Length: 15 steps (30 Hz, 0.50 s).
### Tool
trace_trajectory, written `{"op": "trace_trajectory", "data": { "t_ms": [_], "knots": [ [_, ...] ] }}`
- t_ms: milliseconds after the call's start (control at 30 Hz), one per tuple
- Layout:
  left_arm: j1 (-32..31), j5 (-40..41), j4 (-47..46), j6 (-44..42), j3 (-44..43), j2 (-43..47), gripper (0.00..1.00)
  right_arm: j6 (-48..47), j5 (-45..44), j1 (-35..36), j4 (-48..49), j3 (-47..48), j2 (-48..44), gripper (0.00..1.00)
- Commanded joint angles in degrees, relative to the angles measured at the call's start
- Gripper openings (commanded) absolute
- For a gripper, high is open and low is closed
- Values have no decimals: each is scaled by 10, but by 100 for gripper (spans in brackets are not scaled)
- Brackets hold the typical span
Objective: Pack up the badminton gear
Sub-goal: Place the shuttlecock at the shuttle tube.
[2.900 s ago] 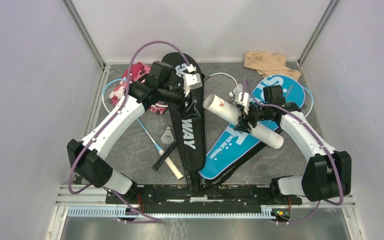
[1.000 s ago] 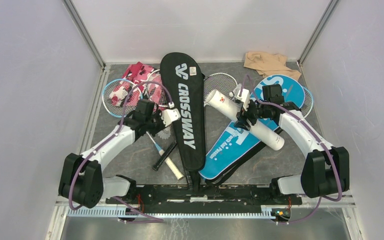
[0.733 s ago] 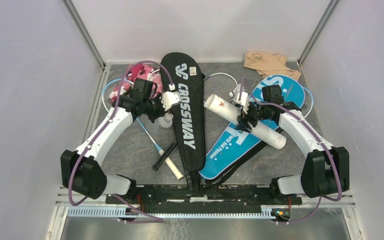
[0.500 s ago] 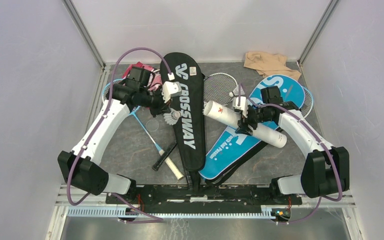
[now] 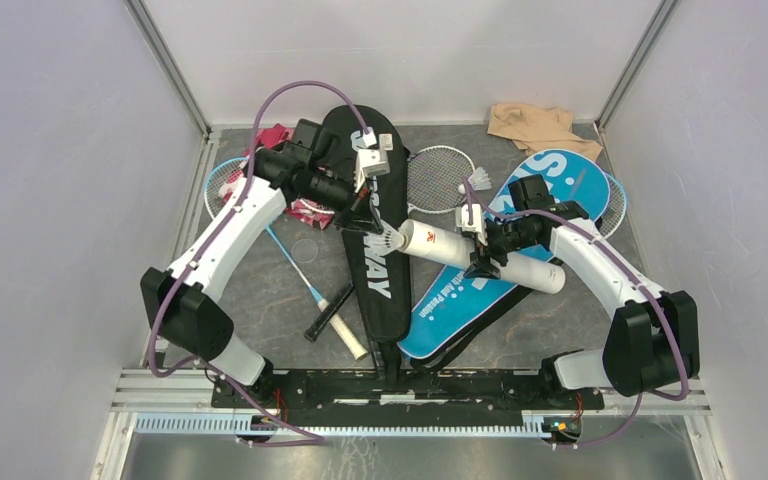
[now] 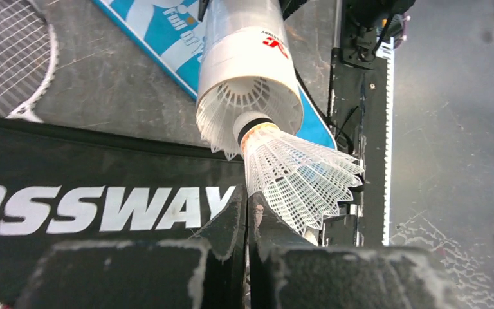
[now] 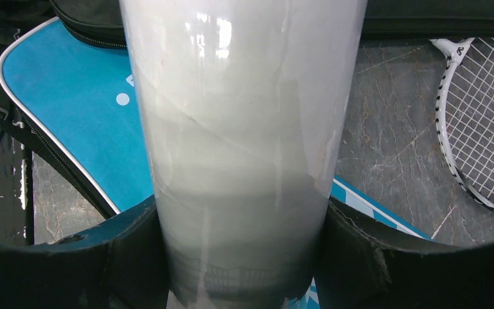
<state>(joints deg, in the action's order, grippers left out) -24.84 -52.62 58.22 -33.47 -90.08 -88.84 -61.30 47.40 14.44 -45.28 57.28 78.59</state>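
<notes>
My left gripper [image 5: 379, 227] is shut on the skirt edge of a white shuttlecock [image 5: 392, 238], seen close up in the left wrist view [image 6: 296, 174]. Its cork points into the open mouth of the white tube [image 6: 247, 71], where another shuttlecock [image 6: 225, 106] sits inside. My right gripper [image 5: 480, 256] is shut on the tube [image 5: 480, 258] near its middle and holds it above the blue cover [image 5: 457, 300]. In the right wrist view the tube [image 7: 244, 129] fills the gap between both fingers [image 7: 135, 254]. The black CROSSWAY cover [image 5: 372, 285] lies under the left gripper.
A white racket [image 5: 440, 175] and a loose shuttlecock [image 5: 478, 180] lie at the back. A blue racket [image 5: 222, 185] with its shaft and two handles [image 5: 332, 318] lies left. The pink camouflage cloth [image 5: 272, 138] and the beige cloth [image 5: 540, 125] are at the back.
My left arm has lifted the shuttlecock from the floor left of the black cover and carried it right to the tube's mouth. The right gripper has swung the tube's mouth leftward.
</notes>
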Motion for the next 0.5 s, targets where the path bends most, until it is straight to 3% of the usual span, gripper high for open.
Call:
{"op": "trace_trajectory", "data": {
  "t_ms": [0, 167, 467],
  "knots": [
    [-16, -44, -19, 47, -26, -18, 2, -14, 28, 10, -1, 30, 0, 15],
    [-32, -28, -74, 96, -21, -35, 5, -16, 34, 18, -3, 30, 1, 15],
    [-42, 57, -119, 117, -5, -17, 52, -4, 50, 17, 2, 31, 2, 15]
  ]
}}
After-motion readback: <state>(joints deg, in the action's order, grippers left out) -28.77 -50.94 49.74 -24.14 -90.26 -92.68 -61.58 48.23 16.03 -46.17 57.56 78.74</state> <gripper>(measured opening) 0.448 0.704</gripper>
